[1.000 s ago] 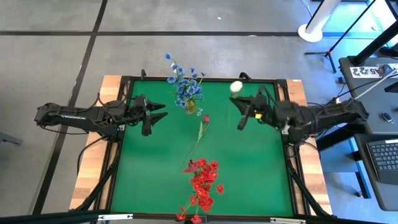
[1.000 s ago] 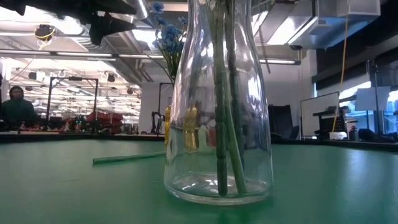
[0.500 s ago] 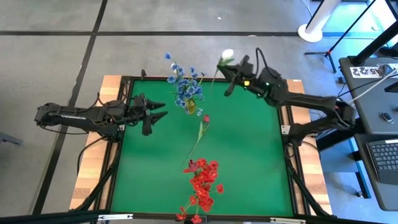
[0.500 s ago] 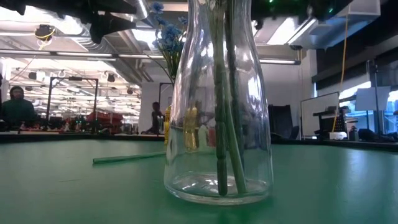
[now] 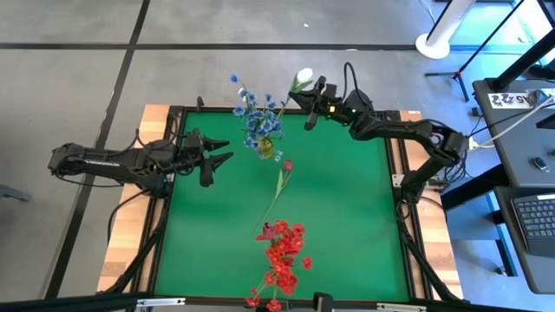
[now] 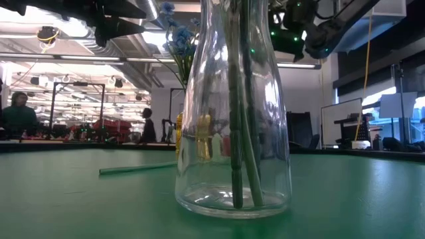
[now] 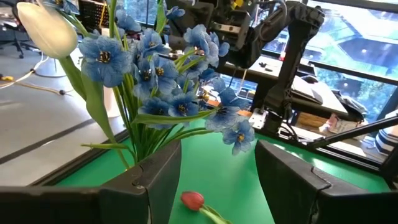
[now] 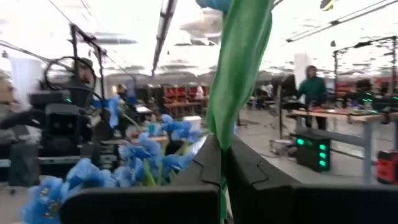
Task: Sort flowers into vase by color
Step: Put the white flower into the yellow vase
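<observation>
The white bud (image 5: pixel 303 78) stands above the table's far edge, its green stem (image 8: pixel 239 68) clamped between the closed fingers of the right gripper (image 5: pixel 310 102), just beside the blue flowers (image 5: pixel 258 124) in their vase; a single red bud (image 5: pixel 286 165) lies on the green table and a red cluster (image 5: pixel 283 254) stands in a clear glass vase; the left gripper (image 5: pixel 220 159) waits with fingers parted near the vase; the low view shows the clear glass vase (image 6: pixel 232 133) with stems inside and a workshop hall behind.

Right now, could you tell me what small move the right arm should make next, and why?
Probably move left over the blue flowers' vase: the right hand, shut on the white flower, is beside the blue flowers, and no other vase for white shows.
</observation>
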Controlling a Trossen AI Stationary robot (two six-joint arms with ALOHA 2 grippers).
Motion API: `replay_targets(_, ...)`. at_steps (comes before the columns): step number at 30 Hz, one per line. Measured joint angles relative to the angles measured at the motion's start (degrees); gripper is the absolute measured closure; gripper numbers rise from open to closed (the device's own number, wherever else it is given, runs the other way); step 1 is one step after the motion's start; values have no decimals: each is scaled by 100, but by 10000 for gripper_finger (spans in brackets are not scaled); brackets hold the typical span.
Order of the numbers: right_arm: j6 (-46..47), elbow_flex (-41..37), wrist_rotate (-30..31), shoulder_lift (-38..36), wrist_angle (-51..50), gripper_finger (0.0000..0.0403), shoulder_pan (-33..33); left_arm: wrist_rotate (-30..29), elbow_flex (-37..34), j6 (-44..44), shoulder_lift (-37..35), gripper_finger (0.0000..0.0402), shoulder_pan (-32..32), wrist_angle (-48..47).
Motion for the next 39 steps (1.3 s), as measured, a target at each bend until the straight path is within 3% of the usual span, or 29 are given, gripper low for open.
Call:
replay_targets(7, 162, 4, -289, 183, 557, 401, 175, 0, 0, 0, 0, 200, 0, 0)
replay_targets(16, -597, 350, -288, 260, 545, 401, 548, 2, 0, 113, 0, 200, 0, -38)
replay_targets(28, -760, 1046, -345, 1350, 485, 401, 572, -28, 0, 108, 2, 200, 13, -301)
replay_targets(39, -1038, 1348, -600, 1072, 62, 401, 531, -33, 0, -63, 2, 200, 13, -433)
